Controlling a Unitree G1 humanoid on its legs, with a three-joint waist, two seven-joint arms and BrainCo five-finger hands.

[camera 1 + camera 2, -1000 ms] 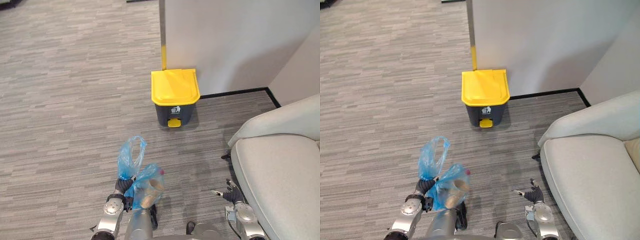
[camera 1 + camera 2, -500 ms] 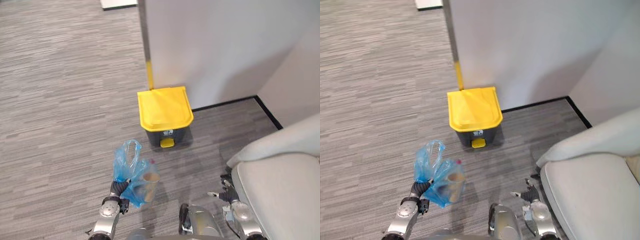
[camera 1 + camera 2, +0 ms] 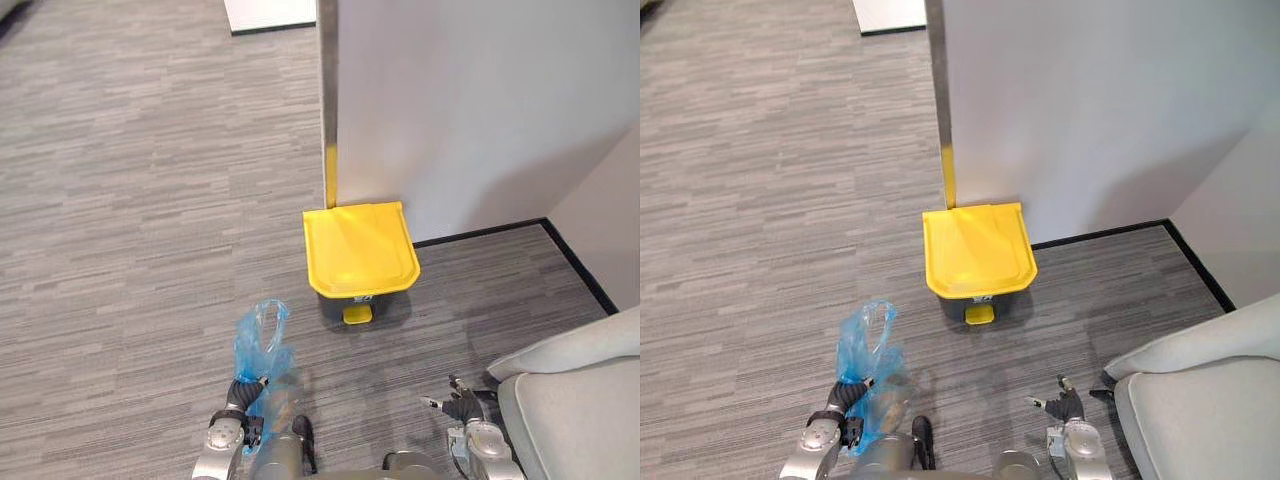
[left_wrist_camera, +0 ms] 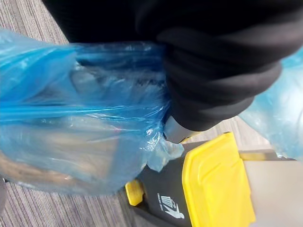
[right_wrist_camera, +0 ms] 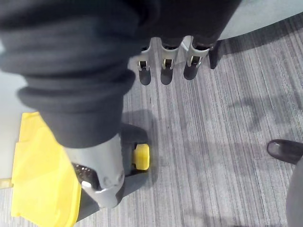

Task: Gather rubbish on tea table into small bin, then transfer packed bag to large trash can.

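Observation:
A blue plastic bag (image 3: 262, 345) with rubbish inside hangs from my left hand (image 3: 241, 396), whose fingers are curled round its gathered neck. In the left wrist view the bag (image 4: 71, 127) bulges right beside the hand's dark cover (image 4: 222, 71). The large trash can (image 3: 361, 262), dark grey with a shut yellow lid and a yellow pedal, stands on the floor ahead against the wall corner, a short way beyond the bag. My right hand (image 3: 461, 404) hangs low at the right with its fingers (image 5: 163, 66) straight and nothing in them.
A white wall (image 3: 470, 110) with a yellow-marked corner edge rises behind the can. A light grey sofa (image 3: 585, 400) fills the lower right, close to my right hand. Grey carpet (image 3: 130, 220) stretches open to the left.
The whole picture has shifted, so the camera has moved. The bag stays in my left hand and now hangs lower, partly hidden at the bottom edge.

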